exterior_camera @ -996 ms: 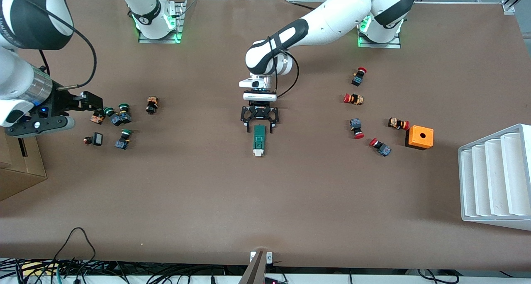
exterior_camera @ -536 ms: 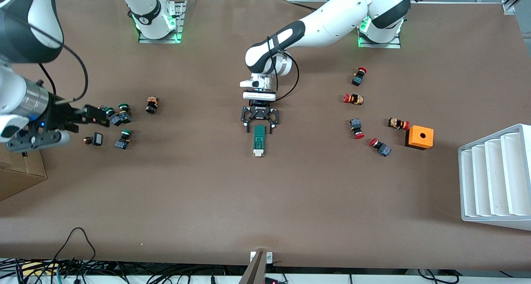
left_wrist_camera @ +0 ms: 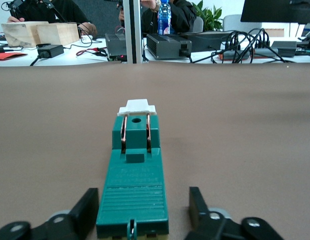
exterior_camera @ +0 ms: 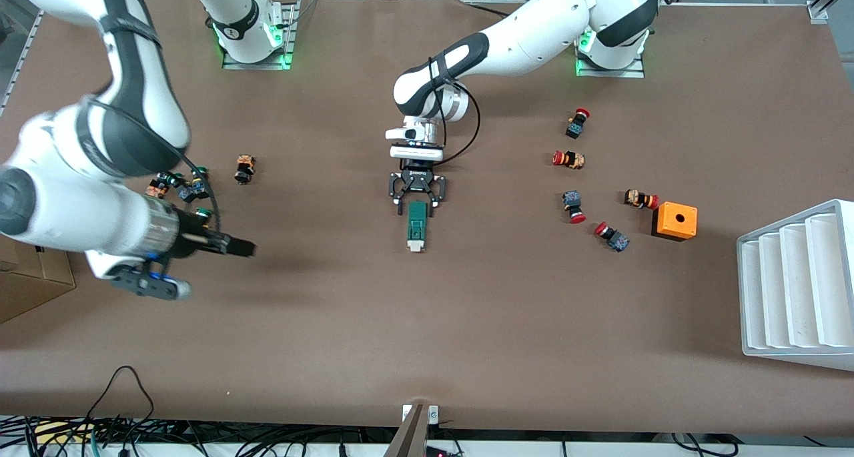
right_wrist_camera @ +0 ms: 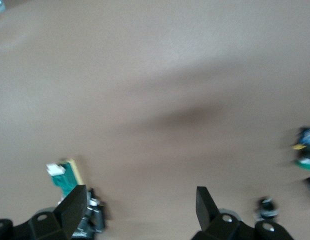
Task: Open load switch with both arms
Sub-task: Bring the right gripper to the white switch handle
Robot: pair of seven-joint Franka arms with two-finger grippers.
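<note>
Load switch: a narrow dark green block lying flat at the middle of the brown table, its white tab at the end nearer the front camera.
Build: it looks like a small, rigid moulded plastic part with two copper strips along the top, so probably light and stiff, and apt to slide on the mat if pushed without being pinned.
Where to hold: the flat long sides of the green body suit a clamp; the white tab looks like the thin, weaker part, best pulled with a small, straight grip.
Left gripper: down at the switch's end nearer the robots' bases, its black fingers flanking the green body. On one side there is a clear gap, and contact on the other cannot be made out, so nothing is gripped.
Right gripper: up over bare table toward the right arm's end, fingers spread wide and empty, with the switch well apart from it.
Surface: a plain brown mat, smooth and matte.
Surroundings: green-capped push buttons cluster toward the right arm's end; red-capped ones, an orange box with a hole and a white slotted rack sit toward the left arm's end.
</note>
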